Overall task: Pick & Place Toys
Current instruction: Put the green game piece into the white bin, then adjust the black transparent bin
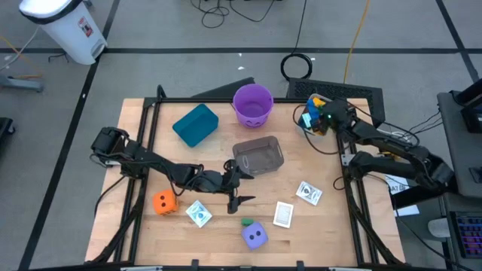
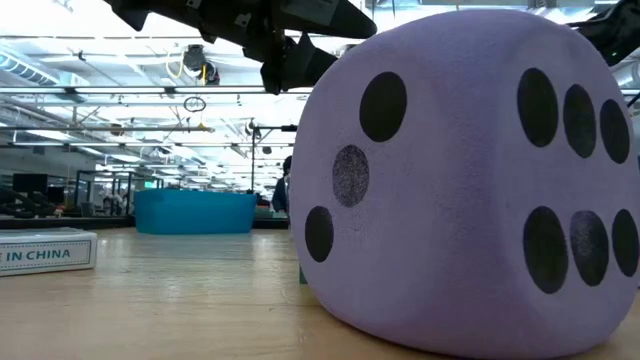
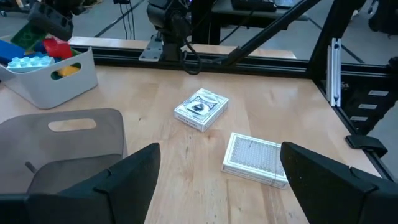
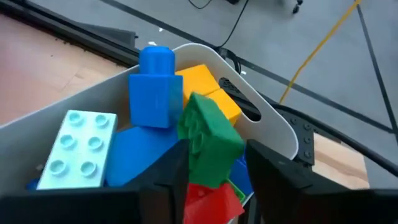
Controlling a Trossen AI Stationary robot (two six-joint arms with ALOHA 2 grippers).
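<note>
I start with the wooden table [image 1: 324, 226], then the teal bin [image 1: 195, 125] and the purple bucket [image 1: 252, 104] along its far side, with the clear tub [image 1: 258, 155] sitting in the middle. My left gripper [image 1: 233, 197] hangs above the middle of the table, near the clear tub, fingers spread wide with nothing between them. Next down, the purple die [image 1: 255, 235] sits near the front edge (in the low view it fills almost everything), and the orange die [image 1: 164, 202] lies well to its left. Over at the far right corner is the white tub [image 4: 273, 134], heaped with blocks. My right gripper [image 4: 214, 165] is over that heap, fingers set either side of a green block [image 4: 208, 143]; I cannot tell whether they are pinching it or merely flanking it. Beside it stand a blue block [image 4: 154, 87], a yellow block [image 4: 208, 87] and a pale blue brick [image 4: 78, 146]. Smaller still, three card boxes: one [image 1: 199, 214] by the orange die, one [image 1: 283, 214] near the front, one [image 1: 309, 193] to its right.
</note>
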